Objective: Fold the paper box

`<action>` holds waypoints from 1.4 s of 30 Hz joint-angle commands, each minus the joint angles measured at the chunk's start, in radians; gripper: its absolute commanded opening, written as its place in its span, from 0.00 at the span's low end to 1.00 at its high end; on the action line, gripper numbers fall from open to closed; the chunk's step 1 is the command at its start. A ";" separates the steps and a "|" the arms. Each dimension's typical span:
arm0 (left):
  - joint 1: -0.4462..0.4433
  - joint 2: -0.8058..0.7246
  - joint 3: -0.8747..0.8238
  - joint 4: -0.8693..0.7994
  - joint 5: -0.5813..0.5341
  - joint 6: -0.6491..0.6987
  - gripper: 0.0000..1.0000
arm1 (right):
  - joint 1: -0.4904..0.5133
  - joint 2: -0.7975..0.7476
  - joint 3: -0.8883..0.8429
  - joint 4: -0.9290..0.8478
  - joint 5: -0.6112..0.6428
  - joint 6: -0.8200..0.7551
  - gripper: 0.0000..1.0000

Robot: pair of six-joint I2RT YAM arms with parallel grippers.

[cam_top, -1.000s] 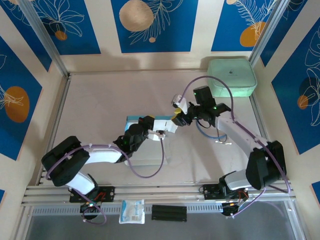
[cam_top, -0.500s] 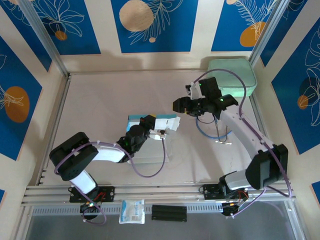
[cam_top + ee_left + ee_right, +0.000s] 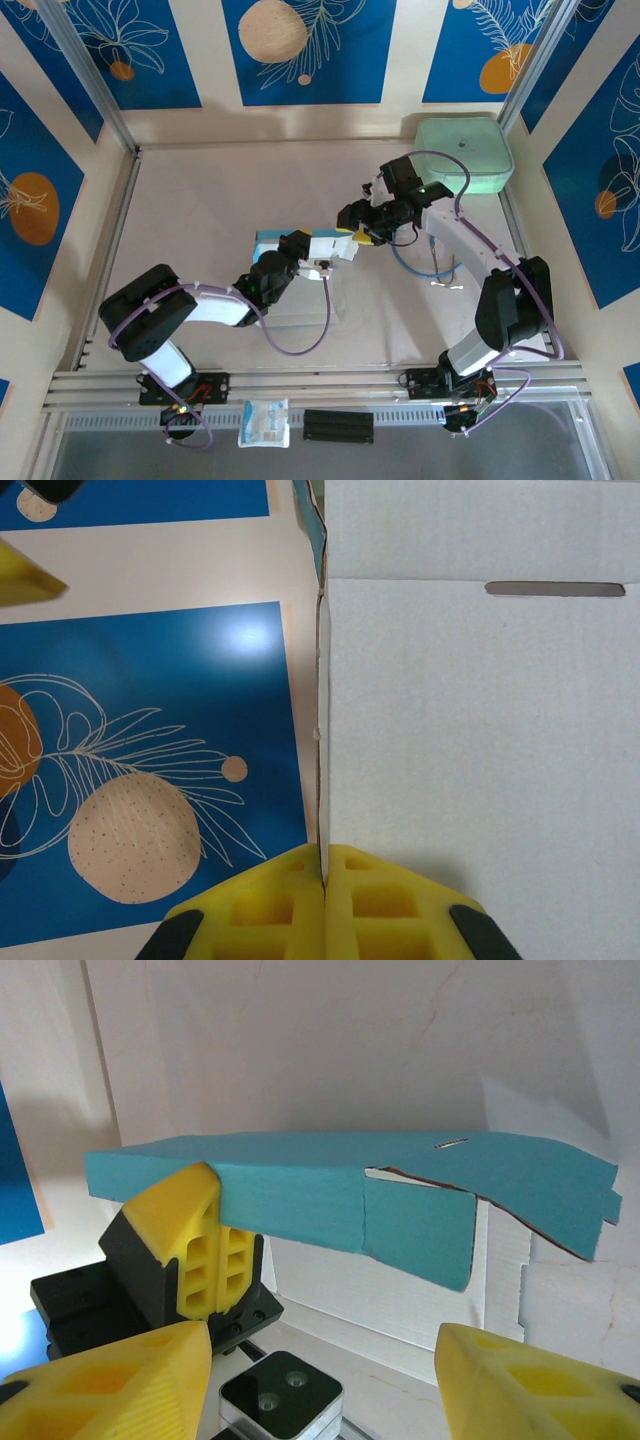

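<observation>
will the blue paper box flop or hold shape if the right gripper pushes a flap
Probably bendy: the paper box is thin card, pinched edge-on by the left gripper, and one flap hangs down. Likely light, since that single pinch holds it up. It should hinge along its creases.

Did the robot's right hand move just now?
Yes. The right gripper first pulled back toward the mint-green rounded-square case, then swung down and left, away from the case, back toward the light blue paper box.
</observation>
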 commanded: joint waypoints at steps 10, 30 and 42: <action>-0.011 -0.006 -0.011 0.039 -0.008 -0.016 0.00 | 0.005 -0.018 0.068 0.001 -0.001 0.013 0.61; -0.011 -0.004 -0.001 0.035 0.001 -0.039 0.00 | 0.061 0.099 -0.041 0.149 -0.042 0.068 0.62; -0.011 -0.006 -0.004 0.037 -0.003 -0.043 0.00 | 0.039 0.010 -0.009 0.092 0.171 0.057 0.68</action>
